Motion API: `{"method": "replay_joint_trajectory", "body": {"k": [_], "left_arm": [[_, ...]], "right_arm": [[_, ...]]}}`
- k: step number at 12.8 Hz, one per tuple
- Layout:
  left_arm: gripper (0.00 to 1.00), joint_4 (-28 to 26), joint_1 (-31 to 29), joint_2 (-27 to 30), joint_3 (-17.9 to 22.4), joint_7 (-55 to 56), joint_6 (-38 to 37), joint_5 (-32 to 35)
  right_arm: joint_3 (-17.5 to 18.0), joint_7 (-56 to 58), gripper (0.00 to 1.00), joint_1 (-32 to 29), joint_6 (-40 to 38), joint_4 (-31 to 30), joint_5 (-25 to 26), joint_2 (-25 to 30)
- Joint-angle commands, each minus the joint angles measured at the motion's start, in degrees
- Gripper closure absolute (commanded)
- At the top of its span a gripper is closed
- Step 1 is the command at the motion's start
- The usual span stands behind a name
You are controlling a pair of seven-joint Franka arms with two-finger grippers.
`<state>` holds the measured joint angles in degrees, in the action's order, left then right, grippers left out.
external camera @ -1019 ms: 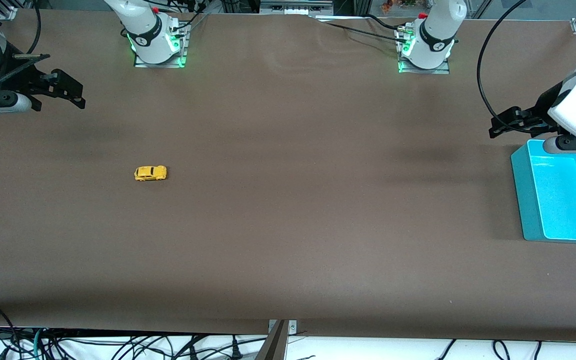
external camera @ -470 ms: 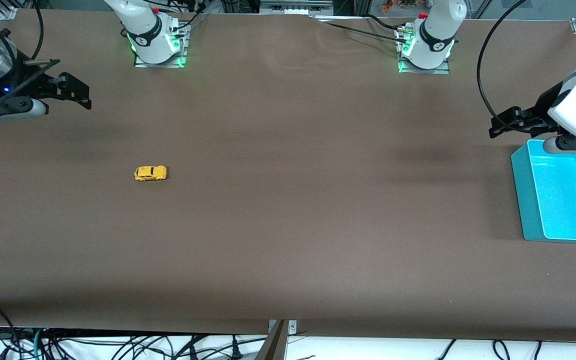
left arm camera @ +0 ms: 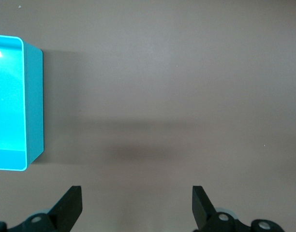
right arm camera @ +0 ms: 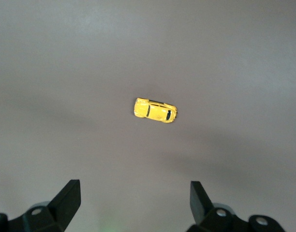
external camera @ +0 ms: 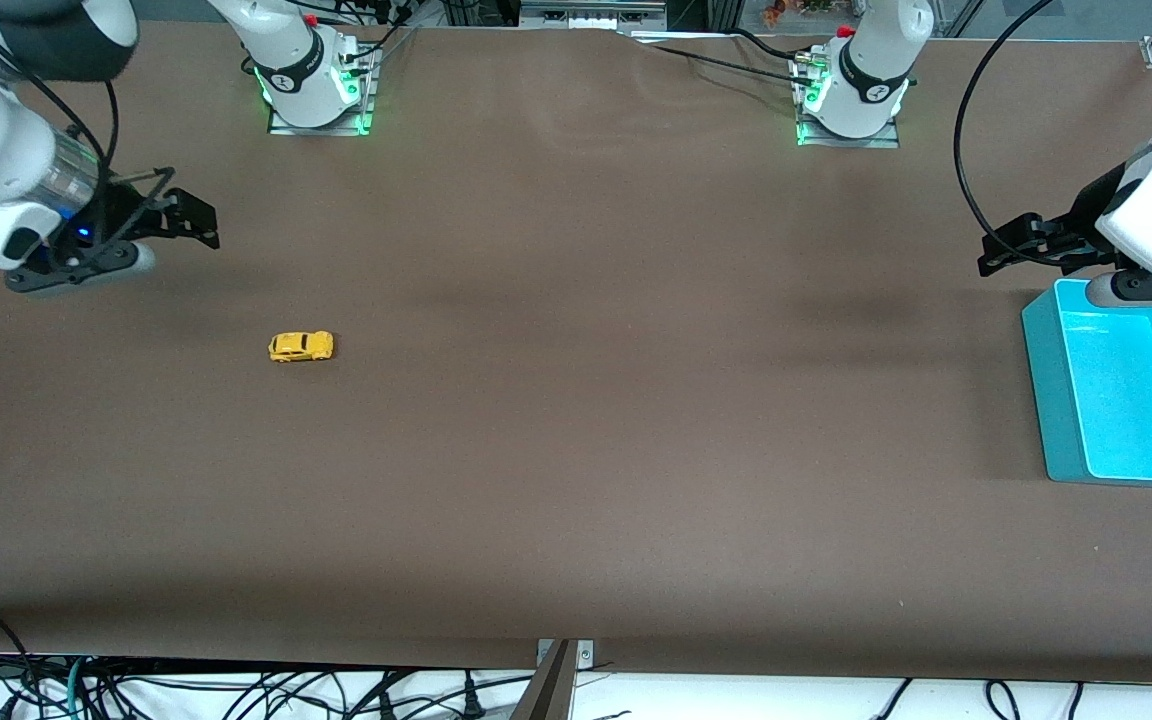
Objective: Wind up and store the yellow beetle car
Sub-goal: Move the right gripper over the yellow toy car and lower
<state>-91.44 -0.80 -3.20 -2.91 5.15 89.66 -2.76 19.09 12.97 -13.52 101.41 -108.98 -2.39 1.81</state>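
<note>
The yellow beetle car (external camera: 301, 346) stands on its wheels on the brown table, toward the right arm's end. My right gripper (external camera: 194, 218) hangs open over bare table, apart from the car and off toward the right arm's end of the table. In the right wrist view the car (right arm camera: 155, 110) lies ahead of the open right gripper (right arm camera: 133, 193), with nothing between the fingers. My left gripper (external camera: 1001, 250) waits open and empty by the edge of a teal bin (external camera: 1041, 400). The left wrist view shows that gripper (left arm camera: 137, 198) over bare table.
The teal bin (left arm camera: 36, 101) stands at the left arm's end of the table, and nothing shows inside it. The two arm bases (external camera: 316, 90) (external camera: 851, 100) stand along the table edge farthest from the front camera. Cables hang below the table's near edge.
My right arm has swung in from the table's end toward the car, still open. The car, the bin and the left arm have not moved.
</note>
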Motion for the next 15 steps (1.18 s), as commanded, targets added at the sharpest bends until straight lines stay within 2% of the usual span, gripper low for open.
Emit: {"method": "replay_joint_trajectory", "body": {"k": [1, 5, 8, 15], "left_arm": [[0.0, 0.91, -0.16, -0.22, 0.1, -1.29, -0.18, -1.02], [0.0, 0.91, -0.25, -0.31, 0.1, -1.29, -0.18, -1.02], [0.0, 0.83, -0.25, -0.31, 0.19, -1.29, -0.18, -1.02], [0.0, 0.83, -0.08, -0.31, 0.1, -1.29, -0.18, -1.02]], "right_arm": [[0.95, 7.04, 0.0, -0.19, 5.62, -4.92, 0.28, -0.31], [1.3, 19.35, 0.0, -0.19, 14.85, -11.77, 0.37, -2.24], [1.3, 27.87, 0.0, -0.28, 19.78, -13.98, 0.89, -4.61], [1.3, 51.42, 0.0, -0.28, 35.95, -17.5, 5.9, -15.86]]}}
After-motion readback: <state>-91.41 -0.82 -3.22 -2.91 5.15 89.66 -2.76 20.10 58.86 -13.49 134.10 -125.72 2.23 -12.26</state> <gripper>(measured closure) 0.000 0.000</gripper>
